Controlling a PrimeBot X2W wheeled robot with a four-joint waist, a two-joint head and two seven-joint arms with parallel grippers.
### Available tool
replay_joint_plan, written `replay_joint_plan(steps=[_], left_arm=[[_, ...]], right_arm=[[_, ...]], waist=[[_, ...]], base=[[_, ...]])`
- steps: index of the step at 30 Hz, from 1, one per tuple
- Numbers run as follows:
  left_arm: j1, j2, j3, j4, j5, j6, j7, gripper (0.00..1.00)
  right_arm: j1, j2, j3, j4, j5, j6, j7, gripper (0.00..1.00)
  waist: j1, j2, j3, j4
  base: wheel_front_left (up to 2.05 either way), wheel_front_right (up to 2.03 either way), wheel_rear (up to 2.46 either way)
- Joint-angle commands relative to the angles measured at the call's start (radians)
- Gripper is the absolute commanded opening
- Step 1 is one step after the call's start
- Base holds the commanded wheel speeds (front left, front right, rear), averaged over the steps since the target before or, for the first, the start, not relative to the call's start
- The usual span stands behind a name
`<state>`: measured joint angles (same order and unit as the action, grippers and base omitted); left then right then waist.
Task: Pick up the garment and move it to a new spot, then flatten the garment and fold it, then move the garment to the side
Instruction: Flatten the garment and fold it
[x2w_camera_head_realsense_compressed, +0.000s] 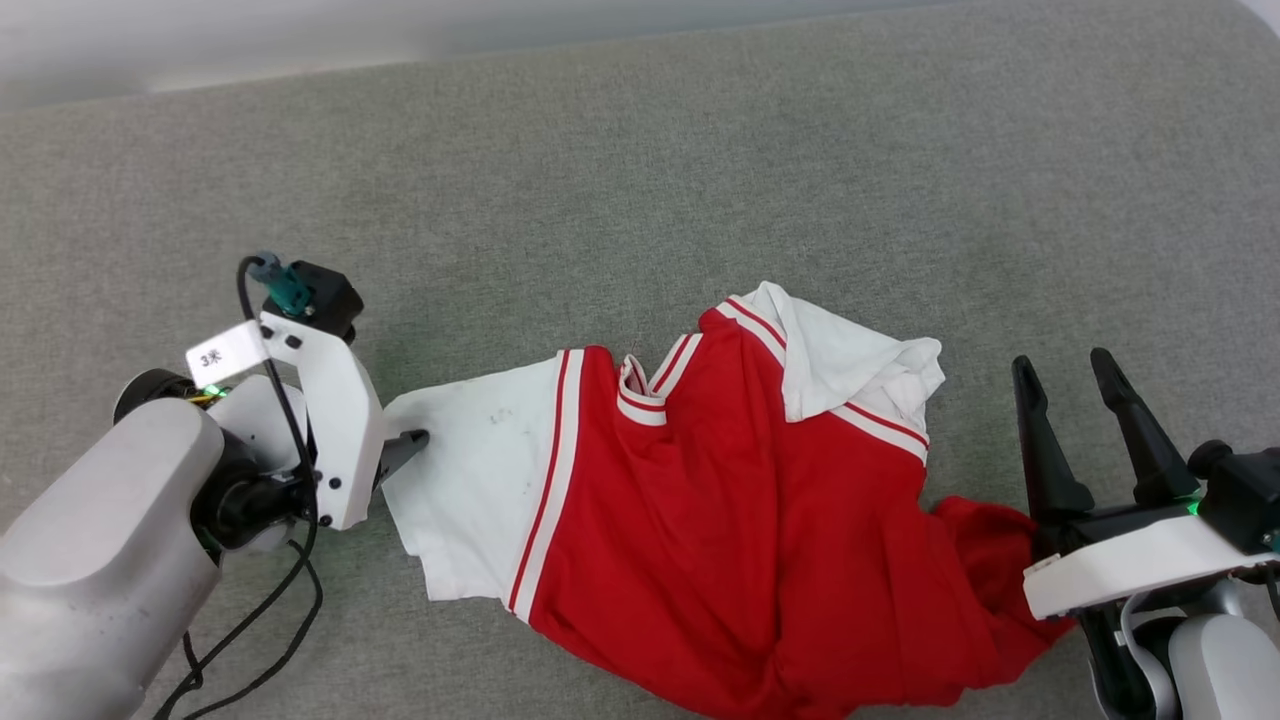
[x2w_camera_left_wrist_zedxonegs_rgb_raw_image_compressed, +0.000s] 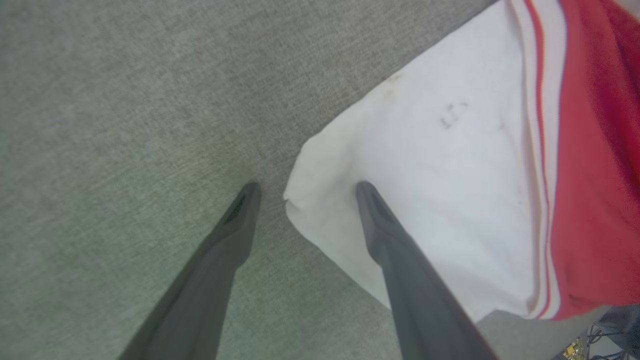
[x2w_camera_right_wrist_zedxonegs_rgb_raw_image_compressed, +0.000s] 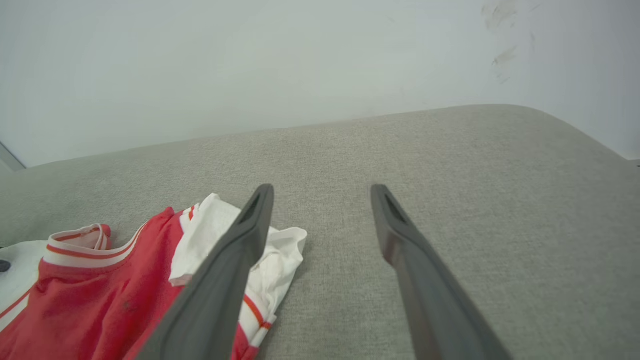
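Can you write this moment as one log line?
garment: crumpled on grey surface | left gripper: open, astride white sleeve corner | right gripper: open, empty, beside garment

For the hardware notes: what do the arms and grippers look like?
Both the left gripper and right gripper: two long dark tapered fingers on white brackets. Pale grey forearms. Left wrist carries a black cable, teal connector, white printed tag.

The garment (x2w_camera_head_realsense_compressed: 720, 500) lay on the padded surface (x2w_camera_head_realsense_compressed: 640, 150), between the two pincers. The left pincer (x2w_camera_left_wrist_zedxonegs_rgb_raw_image_compressed: 307, 187) straddled its left sleeve corner, one finger over the sleeve, one beside it. The right pincer (x2w_camera_head_realsense_compressed: 1061, 357) stood at its right end.
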<state>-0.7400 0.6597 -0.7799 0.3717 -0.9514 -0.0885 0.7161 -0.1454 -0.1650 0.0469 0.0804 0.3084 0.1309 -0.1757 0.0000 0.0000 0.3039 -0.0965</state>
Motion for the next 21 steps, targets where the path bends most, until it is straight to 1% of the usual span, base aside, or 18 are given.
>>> replay_joint_plan(steps=[1, 2, 3, 4, 5, 8, 10, 14, 16, 18, 19, 21], left_arm=[[0.005, -0.008, -0.03, 0.018, 0.015, -0.009, 0.016, 1.0], [0.008, -0.009, -0.042, 0.024, 0.022, -0.011, 0.02, 1.0], [0.011, -0.01, -0.052, 0.029, 0.03, -0.014, 0.017, 0.74], [0.012, -0.013, -0.057, 0.036, 0.039, -0.015, 0.007, 0.35], [0.013, -0.017, -0.06, 0.042, 0.042, -0.015, -0.002, 0.0], [0.023, -0.026, -0.062, 0.062, 0.041, -0.02, -0.027, 0.0], [0.019, -0.019, -0.052, 0.069, 0.049, -0.021, -0.059, 0.0], [0.008, 0.001, -0.025, 0.058, 0.081, -0.014, -0.161, 0.0], [0.015, 0.005, -0.01, 0.036, 0.092, -0.005, -0.217, 0.0], [0.029, 0.014, 0.003, 0.004, 0.1, 0.01, -0.261, 0.0], [0.029, 0.014, 0.003, 0.004, 0.1, 0.01, -0.261, 0.0], [0.047, 0.027, 0.02, -0.046, 0.102, 0.03, -0.303, 0.0]], right_arm=[[-0.019, 0.002, -0.001, 0.003, 0.0, 0.0, -0.004, 1.0], [-0.018, 0.001, -0.002, 0.004, -0.001, 0.0, -0.004, 1.0], [-0.019, 0.001, -0.002, 0.005, -0.002, 0.0, -0.005, 1.0], [-0.02, 0.0, -0.003, 0.006, -0.002, 0.0, -0.006, 1.0], [-0.021, 0.0, -0.004, 0.006, -0.002, 0.0, -0.007, 1.0], [-0.017, -0.004, -0.005, 0.009, -0.006, 0.0, -0.002, 1.0], [-0.016, -0.011, -0.003, 0.008, -0.009, 0.0, 0.008, 1.0], [-0.015, -0.043, 0.01, -0.005, -0.004, 0.0, 0.052, 1.0], [-0.021, -0.072, 0.026, -0.019, 0.005, 0.0, 0.102, 1.0], [-0.034, -0.112, 0.055, -0.038, 0.014, 0.0, 0.175, 1.0], [-0.034, -0.112, 0.055, -0.038, 0.014, 0.0, 0.175, 1.0], [-0.052, -0.156, 0.085, -0.06, 0.033, 0.0, 0.265, 1.0]], waist=[[0.0, 0.0, 0.01, -0.004], [0.0, 0.0, 0.013, -0.005], [0.0, 0.0, 0.015, -0.004], [0.0, 0.0, 0.016, -0.004], [0.0, 0.0, 0.017, -0.003], [0.0, 0.0, 0.01, 0.004], [0.0, 0.0, 0.0, 0.01], [0.0, 0.0, -0.027, 0.031], [0.0, 0.0, -0.041, 0.045], [0.0, 0.0, -0.052, 0.059], [0.0, 0.0, -0.052, 0.059], [0.0, 0.0, -0.059, 0.077]], base=[[0.0, 0.0, 0.0], [0.0, 0.0, 0.0], [0.0, 0.0, 0.0], [0.0, 0.0, 0.0], [0.0, 0.0, 0.0], [0.0, 0.0, 0.0], [0.0, 0.0, 0.0], [0.0, 0.0, 0.0], [0.0, 0.0, 0.0], [0.0, 0.0, 0.0], [0.0, 0.0, 0.0], [0.0, 0.0, 0.0]])
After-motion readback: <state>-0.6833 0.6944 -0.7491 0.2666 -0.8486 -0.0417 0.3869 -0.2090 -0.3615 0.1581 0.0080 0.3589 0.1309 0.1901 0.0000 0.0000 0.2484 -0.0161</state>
